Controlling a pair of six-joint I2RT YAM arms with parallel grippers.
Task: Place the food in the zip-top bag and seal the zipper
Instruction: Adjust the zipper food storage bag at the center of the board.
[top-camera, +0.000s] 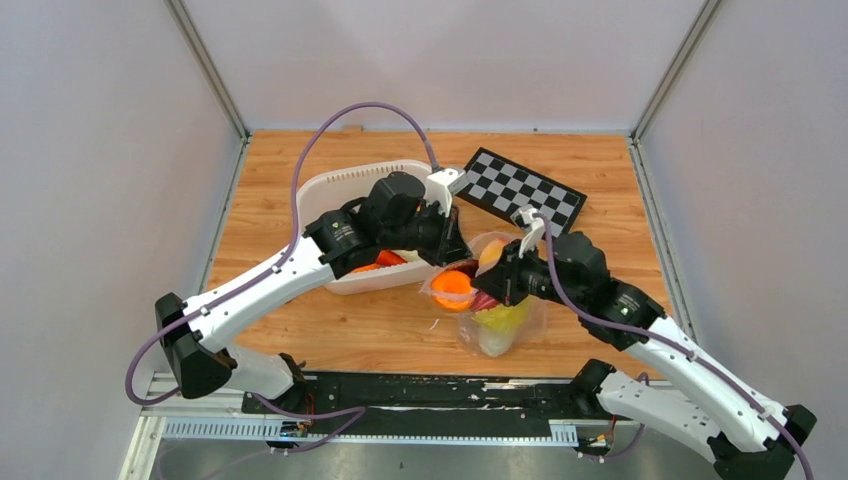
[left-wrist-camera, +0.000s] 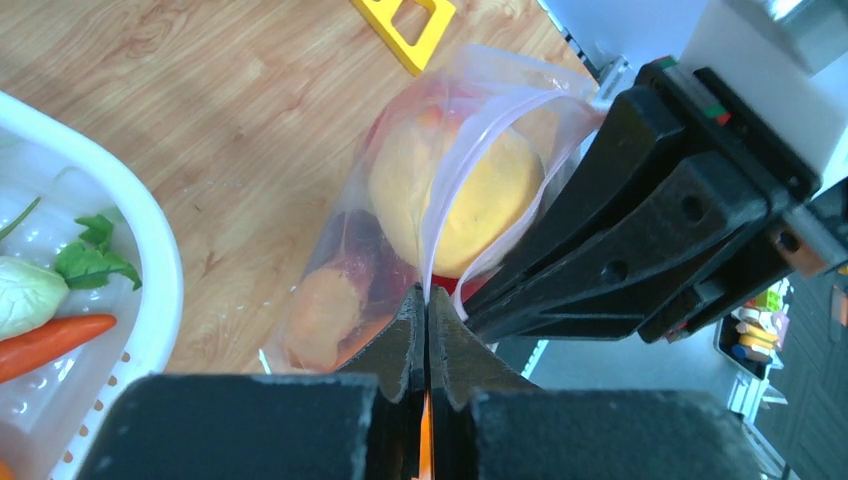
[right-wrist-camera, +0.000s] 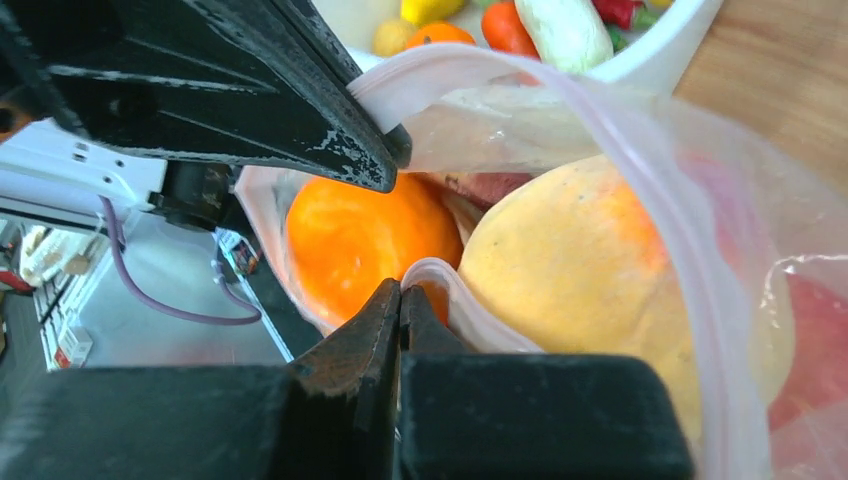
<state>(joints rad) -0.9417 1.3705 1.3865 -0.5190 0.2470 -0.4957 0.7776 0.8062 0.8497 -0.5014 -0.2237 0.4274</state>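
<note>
In the top view the bag (top-camera: 497, 318) lay on the wooden surface (top-camera: 330, 330) in the middle of the frame, just below and to the right of the white basket (top-camera: 318, 190) and below the checkerboard (top-camera: 520, 190). Both arms met over the mouth of the bag. The left end effector (left-wrist-camera: 427, 300) had its fingers pressed together and pinched one lip of the mouth, where the thin pink zipper (left-wrist-camera: 436, 205) ran into its tips. The right end effector (right-wrist-camera: 400, 300) was also pressed together and pinched the opposite lip, which folded in a small loop just above its tips. Between the two lips the mouth stood open. Some food was already inside: a big yellow fruit (left-wrist-camera: 455, 195) and a round orange fruit (right-wrist-camera: 360, 245) were touching each other near the mouth, and something dark red showed deeper in the bag, too blurred through the plastic to name. Other food was not packed yet: a carrot (left-wrist-camera: 50, 340) and a pale cabbage (left-wrist-camera: 25, 295) with green leaves lay in the basket at the left of the left wrist view, and more small pieces showed at the top edge of the right wrist view. By my judgement the filling was partly done, and the zipper was not closed anywhere that I could see, so the rest of the food and the whole sealing were left.
</note>
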